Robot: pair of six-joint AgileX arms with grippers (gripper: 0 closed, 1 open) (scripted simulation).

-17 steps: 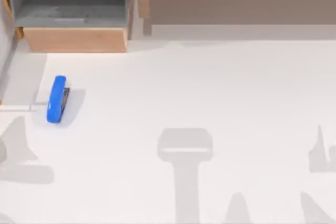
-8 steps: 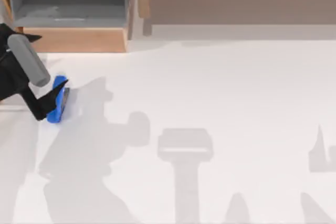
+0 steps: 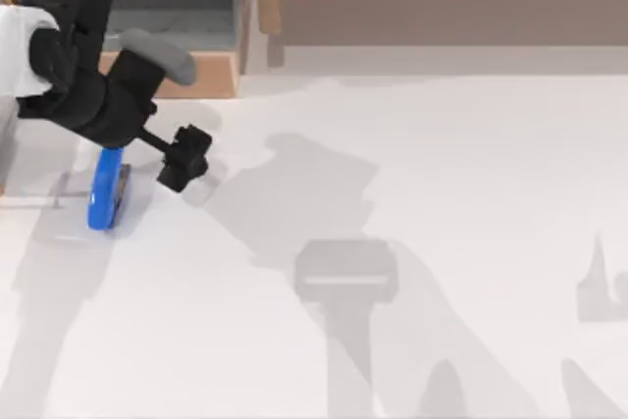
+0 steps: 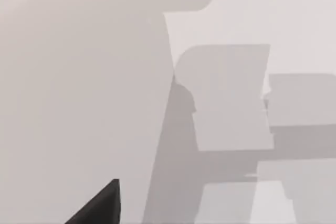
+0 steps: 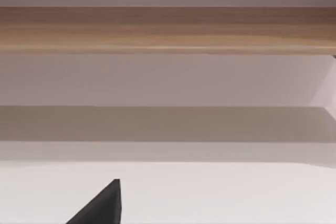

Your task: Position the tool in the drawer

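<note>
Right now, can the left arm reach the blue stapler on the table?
Probably yes. The left gripper hangs just right of the blue stapler, which lies free on the table before the open drawer, nothing between them.

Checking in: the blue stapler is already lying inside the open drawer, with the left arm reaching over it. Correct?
Not quite. The top view shows the blue stapler lying on the white table in front of the open drawer, not inside it. The left arm does reach over it, with its tool just to the stapler's right.
</note>
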